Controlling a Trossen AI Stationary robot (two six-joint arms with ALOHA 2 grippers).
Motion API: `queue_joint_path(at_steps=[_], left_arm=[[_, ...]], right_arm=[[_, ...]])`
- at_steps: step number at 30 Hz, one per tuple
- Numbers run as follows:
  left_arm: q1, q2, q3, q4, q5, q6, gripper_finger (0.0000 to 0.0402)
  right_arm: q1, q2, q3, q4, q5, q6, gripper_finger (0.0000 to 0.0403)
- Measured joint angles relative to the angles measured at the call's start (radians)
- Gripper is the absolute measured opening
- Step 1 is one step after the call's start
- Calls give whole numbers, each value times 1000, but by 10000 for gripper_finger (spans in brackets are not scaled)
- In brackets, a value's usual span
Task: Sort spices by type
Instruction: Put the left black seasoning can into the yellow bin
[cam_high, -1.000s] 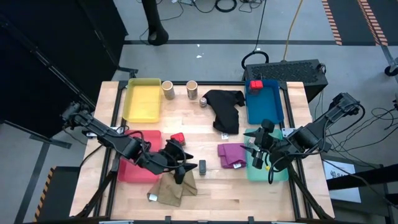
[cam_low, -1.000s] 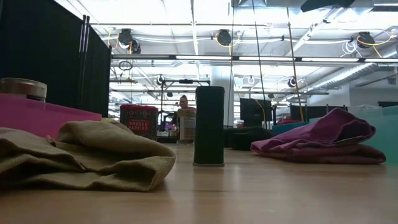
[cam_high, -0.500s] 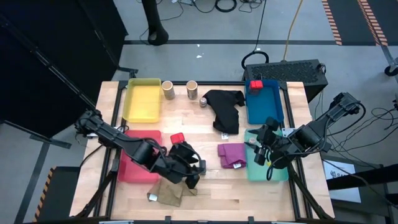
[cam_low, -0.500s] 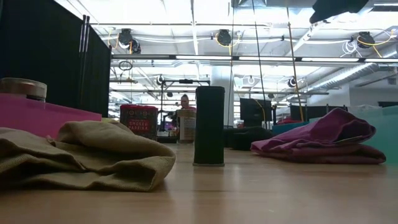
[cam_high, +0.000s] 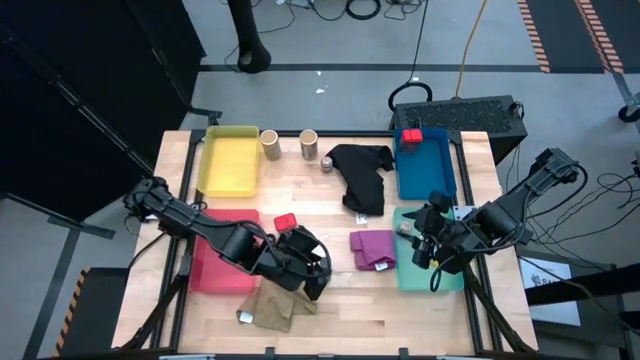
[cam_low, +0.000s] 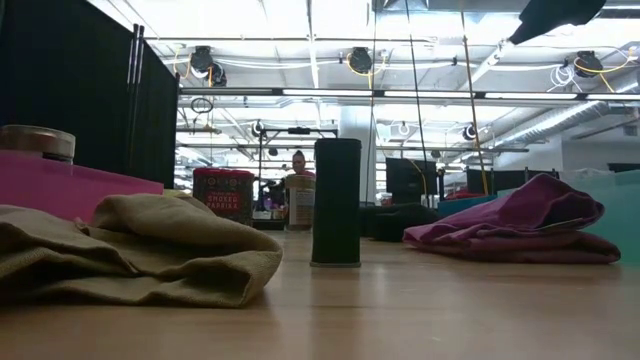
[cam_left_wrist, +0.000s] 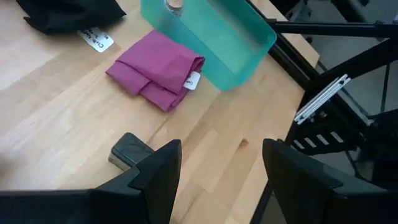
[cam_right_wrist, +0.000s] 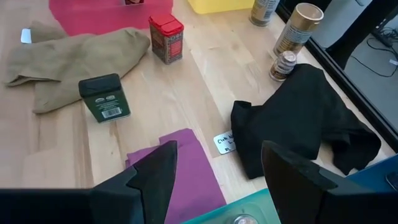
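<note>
My left gripper (cam_high: 316, 272) (cam_left_wrist: 221, 149) hangs open high above the table, at the khaki cloth's right edge. The dark rectangular block (cam_left_wrist: 127, 152) (cam_low: 337, 200) stands upright on the wood below one of its fingers, untouched. My right gripper (cam_high: 425, 240) (cam_right_wrist: 219, 149) is open above the teal tray (cam_high: 432, 275), where a tiny jar (cam_left_wrist: 174, 5) sits. A red box (cam_high: 285, 222) (cam_right_wrist: 166, 38) stands near the red tray. Another red box (cam_high: 411, 136) is in the blue tray. Two tan cylinders (cam_high: 270, 145) (cam_high: 309, 144) and a small grey jar (cam_high: 327, 163) stand by the far edge.
A khaki cloth (cam_high: 280, 305), a purple cloth (cam_high: 372, 250) and a black cloth (cam_high: 362, 175) lie on the wood. The yellow tray (cam_high: 228, 160), red tray (cam_high: 215, 265) with a jar (cam_low: 37, 142) and blue tray (cam_high: 428, 170) ring the middle. Bare wood lies between the black cloth and the red tray.
My left gripper has moved toward the table's right, from over the khaki cloth to the dark block. My right gripper has drifted slightly toward the right edge, over the teal tray. No object has moved.
</note>
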Motion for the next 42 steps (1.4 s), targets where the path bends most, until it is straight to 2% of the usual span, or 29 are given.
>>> queue_joint_path(at_steps=[8, 16, 42], left_arm=[[-2, 0, 0, -13, 4, 20, 231], [-2, 1, 0, -133, -5, -68, 231], [-7, 38, -1, -187, -19, -40, 231]], right_arm=[[3, 0, 0, 0, 6, -8, 215], [3, 0, 0, 2, 7, -4, 215], [3, 0, 0, 20, 15, -8, 215]])
